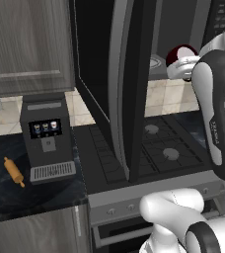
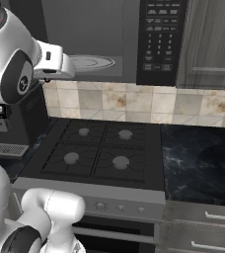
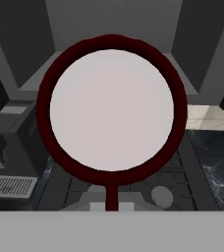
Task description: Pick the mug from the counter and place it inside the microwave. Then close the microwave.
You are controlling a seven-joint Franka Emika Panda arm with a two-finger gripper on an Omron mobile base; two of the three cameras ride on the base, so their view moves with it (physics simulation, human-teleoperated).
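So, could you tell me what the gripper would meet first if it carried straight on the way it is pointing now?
The gripper is shut on the mug, so the mug leads. It faces the open microwave, so probably the cavity's back wall or floor first; depth is unclear.

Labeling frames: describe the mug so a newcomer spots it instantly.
Find the microwave above the stove, door swung open. The mug hangs in front of its cavity, above the burners, in the claw. It is squat, dark red outside, white inside.

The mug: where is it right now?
The mug is held in the claw at the open microwave mouth, above the stove; in the hand view its white inside faces the camera.
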